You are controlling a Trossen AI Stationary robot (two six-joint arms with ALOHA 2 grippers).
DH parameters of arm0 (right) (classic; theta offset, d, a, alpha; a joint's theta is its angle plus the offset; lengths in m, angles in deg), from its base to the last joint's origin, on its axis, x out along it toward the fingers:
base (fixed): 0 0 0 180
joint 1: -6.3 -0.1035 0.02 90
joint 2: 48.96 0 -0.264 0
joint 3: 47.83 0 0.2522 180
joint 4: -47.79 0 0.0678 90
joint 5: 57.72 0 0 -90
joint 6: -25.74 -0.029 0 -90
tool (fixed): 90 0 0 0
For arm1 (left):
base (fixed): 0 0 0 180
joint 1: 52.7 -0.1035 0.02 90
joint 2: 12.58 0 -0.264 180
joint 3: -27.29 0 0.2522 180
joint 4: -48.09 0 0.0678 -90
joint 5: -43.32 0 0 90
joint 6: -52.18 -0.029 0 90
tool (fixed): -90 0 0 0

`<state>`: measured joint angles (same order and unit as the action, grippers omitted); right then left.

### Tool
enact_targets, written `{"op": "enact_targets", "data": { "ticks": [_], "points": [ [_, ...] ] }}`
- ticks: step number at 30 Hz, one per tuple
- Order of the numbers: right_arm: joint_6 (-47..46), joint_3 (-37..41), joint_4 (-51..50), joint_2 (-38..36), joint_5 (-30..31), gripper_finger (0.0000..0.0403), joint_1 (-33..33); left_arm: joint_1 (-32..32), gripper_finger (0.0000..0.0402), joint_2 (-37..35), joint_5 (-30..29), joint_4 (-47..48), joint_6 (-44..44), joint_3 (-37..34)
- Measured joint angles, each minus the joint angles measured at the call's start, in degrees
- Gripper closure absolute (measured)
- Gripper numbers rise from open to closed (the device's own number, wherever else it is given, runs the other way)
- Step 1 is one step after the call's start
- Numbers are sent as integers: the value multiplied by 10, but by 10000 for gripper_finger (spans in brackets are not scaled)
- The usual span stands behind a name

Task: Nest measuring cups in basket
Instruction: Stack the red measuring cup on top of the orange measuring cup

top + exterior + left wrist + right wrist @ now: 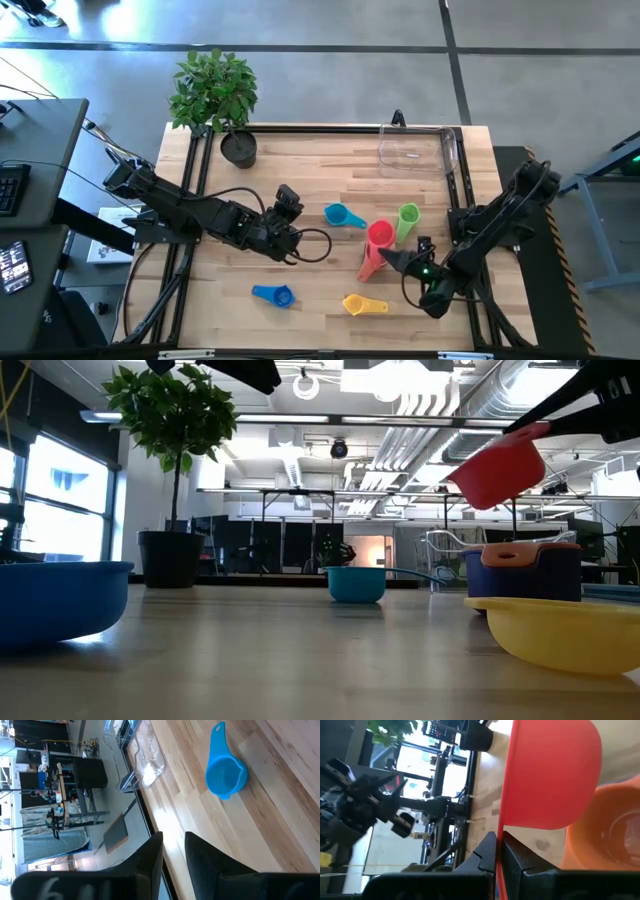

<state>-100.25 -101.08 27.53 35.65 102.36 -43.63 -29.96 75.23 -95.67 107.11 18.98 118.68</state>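
Right of the table's middle, the right gripper [402,262] pinches the red cup [380,234] by its handle and holds it up off the wood. Right under it sits the orange cup [368,264], so a short drop would nest red into orange. The green cup [407,220] lies just beside them, its handle pointing to the front. The basket [418,148] waits at the far right, well apart, off to the far side of this arm, so the right arm is the nearer one. The left gripper [288,218] hangs over the middle, fingers a little apart, holding nothing. The teal cup [345,215] lies just right of it. The blue cup [274,294] and the yellow cup [360,304] rest near the front.
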Motion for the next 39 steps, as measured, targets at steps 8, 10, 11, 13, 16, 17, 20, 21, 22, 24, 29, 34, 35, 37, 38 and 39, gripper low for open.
{"op": "enact_targets", "data": {
  "ticks": [8, 10, 11, 13, 16, 17, 20, 21, 22, 24, 29, 34, 35, 37, 38, 39],
  "points": [
    [-11, -29, 17, 55, -41, 403, 0, 0, 328, 0, 0, -1, 0, 0],
    [-13, -29, 33, 65, -43, 403, 0, 0, 328, 0, 0, -1, 0, 0],
    [-12, -29, 39, 70, -43, 403, 0, 0, 328, 0, 0, -2, 0, 0],
    [-13, -29, 40, 73, -45, 403, 1, 0, 328, 0, 0, -1, 0, 0],
    [-15, -29, 29, 73, -71, 403, 2, 0, 328, 0, 0, -1, -1, 0],
    [-15, -29, 25, 73, -73, 403, 2, 0, 328, 0, 0, -1, -4, 0],
    [-15, -29, 20, 73, -76, 403, 4, 0, 328, 0, 0, -1, -5, 0],
    [-15, -29, 13, 73, -81, 403, 6, 0, 328, 0, 0, -1, -5, 0],
    [-15, -29, 6, 73, -90, 403, 9, 0, 328, 0, 0, -1, -5, 0],
    [-17, -29, -6, 73, -112, 403, 18, 0, 328, 0, 0, -1, -5, 0],
    [-16, -29, -10, 73, -133, 403, 36, 0, 328, 0, 0, -1, -5, 0],
    [-15, -29, -8, 73, -163, 403, 42, 0, 328, 0, 0, -1, -6, 0],
    [-15, -29, -6, 73, -165, 403, 42, 0, 328, 0, 0, -1, -9, 0],
    [-15, -28, -2, 73, -165, 402, 42, 0, 328, 0, 0, -1, -10, 0],
    [-15, -28, 0, 73, -163, 401, 42, 0, 328, 0, 0, -1, -10, 0],
    [-15, -28, 2, 73, -162, 397, 42, 0, 328, 0, 0, -1, -10, 0]
  ]
}}
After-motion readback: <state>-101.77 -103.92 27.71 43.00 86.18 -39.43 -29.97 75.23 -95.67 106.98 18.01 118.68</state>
